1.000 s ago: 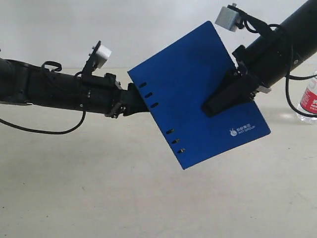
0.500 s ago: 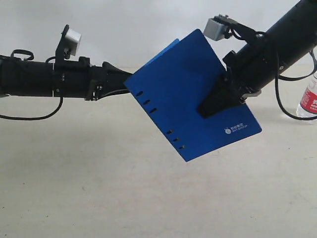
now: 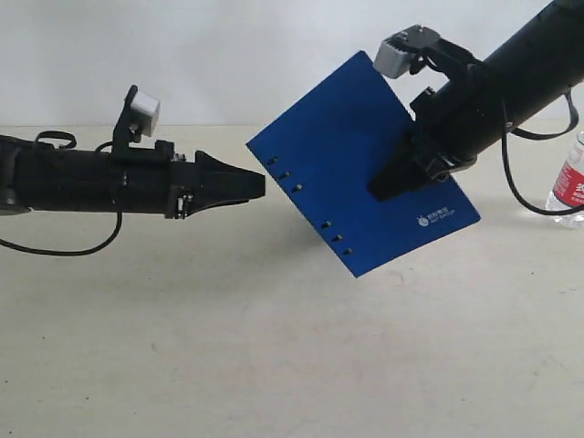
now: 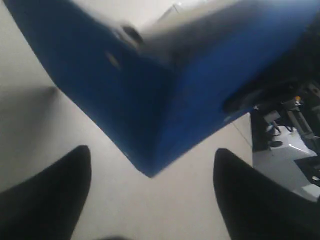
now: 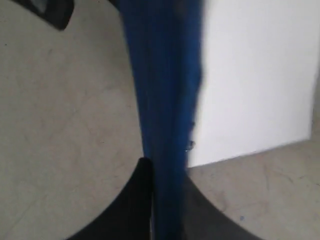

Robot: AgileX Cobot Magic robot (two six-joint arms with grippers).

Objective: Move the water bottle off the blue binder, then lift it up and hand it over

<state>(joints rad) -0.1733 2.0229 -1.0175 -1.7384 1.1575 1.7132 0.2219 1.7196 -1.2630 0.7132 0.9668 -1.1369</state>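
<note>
The blue binder [image 3: 347, 173] hangs tilted in the air above the table, its slotted spine edge facing down and left. My right gripper [image 3: 383, 192] is shut on its upper right part; in the right wrist view the binder [image 5: 165, 75] runs edge-on between the pressed jaws of the right gripper [image 5: 167, 167]. My left gripper [image 3: 255, 185] is open and empty, just left of the spine and not touching it. The left wrist view shows a corner of the binder [image 4: 165, 100] ahead of the left gripper [image 4: 150, 151]. The water bottle [image 3: 570, 182] stands on the table at the far right.
A beige table [image 3: 274, 365] lies under both arms, with a white wall [image 3: 228, 55] behind it. Dark equipment [image 4: 295, 110] shows beyond the table edge in the left wrist view.
My left arm has drawn back to the left, from behind the binder's spine edge to a small gap away. The right arm has shifted the held binder slightly.
</note>
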